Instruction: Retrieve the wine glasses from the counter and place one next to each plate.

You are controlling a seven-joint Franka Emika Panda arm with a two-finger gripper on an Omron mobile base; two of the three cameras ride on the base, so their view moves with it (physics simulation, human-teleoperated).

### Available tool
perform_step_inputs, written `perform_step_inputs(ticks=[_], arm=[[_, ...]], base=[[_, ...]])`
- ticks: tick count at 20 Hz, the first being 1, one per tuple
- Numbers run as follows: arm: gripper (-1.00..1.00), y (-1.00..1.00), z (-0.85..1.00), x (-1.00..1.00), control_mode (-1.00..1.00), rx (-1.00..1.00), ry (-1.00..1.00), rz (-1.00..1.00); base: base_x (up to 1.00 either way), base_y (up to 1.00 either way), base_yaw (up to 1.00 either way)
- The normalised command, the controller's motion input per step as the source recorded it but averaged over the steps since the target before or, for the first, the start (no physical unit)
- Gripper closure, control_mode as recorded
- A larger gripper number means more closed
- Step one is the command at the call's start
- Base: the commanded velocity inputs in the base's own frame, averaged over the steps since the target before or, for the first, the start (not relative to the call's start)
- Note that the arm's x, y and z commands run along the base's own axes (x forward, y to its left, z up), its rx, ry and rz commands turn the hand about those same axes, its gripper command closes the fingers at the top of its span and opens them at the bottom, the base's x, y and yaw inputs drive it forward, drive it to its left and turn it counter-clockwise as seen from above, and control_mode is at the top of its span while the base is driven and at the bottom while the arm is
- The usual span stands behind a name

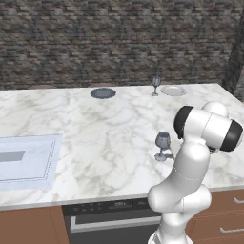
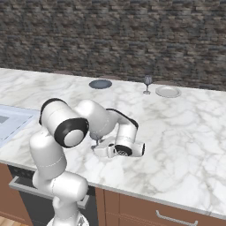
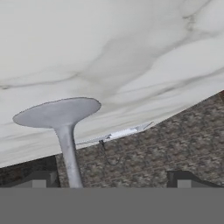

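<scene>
The gripper [image 3: 111, 183] stands released, its two dark finger tips [image 3: 40, 179] spread wide at the bottom of the hand view, one at about 7 o'clock and the other at about 5 o'clock. Between them, nearer the 7 o'clock tip, runs the thin stem of the near wine glass [image 3: 65, 144]; the tips flank it with a gap on either side, touching nothing as far as this tilted view lets me judge. The hand view is rolled over, so the glass's round foot sits above the stem against the marble.

In the left base view the near wine glass [image 1: 162, 145] stands upright on the counter [image 1: 109, 138], at about 4 o'clock in the frame, just beside the white arm, which partly hides where the hand meets it. In the right base view the arm folds down low over the near edge of the slab, and the hand lies level at the glass.

Across the counter, at about 1 to 2 o'clock, the far wine glass [image 2: 148, 84] stands upright just beside the pale plate [image 2: 167, 92], on its 9 o'clock side. The dark plate [image 2: 100, 84] lies farther toward 10 o'clock, well apart from both glasses. A pale sink [image 1: 24, 162] is set into the counter at 9 o'clock in the left base view. A dark stone wall [image 1: 119, 38] backs the scene.
</scene>
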Motion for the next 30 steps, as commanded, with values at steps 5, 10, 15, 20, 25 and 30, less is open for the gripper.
perform_step_inputs(ticks=[5, 10, 15, 20, 25, 30], arm=[[-1.0, 0.14, -0.06, 0.08, -1.0, 0.03, 0.0, 0.0], [-1.0, 0.03, -0.01, 0.14, -1.0, 0.02, 0.0, 0.0], [1.0, 0.01, 0.0, 0.04, -1.0, 0.01, 0.0, 0.0], [1.0, 0.12, 0.0, 0.0, -1.0, 0.0, 0.0, 0.0], [1.0, 0.13, 0.06, 0.0, -1.0, 0.0, -0.01, 0.0], [1.0, 0.0, 0.42, -0.11, -1.0, 0.0, -0.13, 0.0]], base=[[0.0, 0.0, 0.0], [0.0, 0.0, 0.0], [0.0, 0.0, 0.0], [0.0, 0.0, 0.0], [0.0, 0.0, 0.0], [0.0, 0.0, 0.0]])
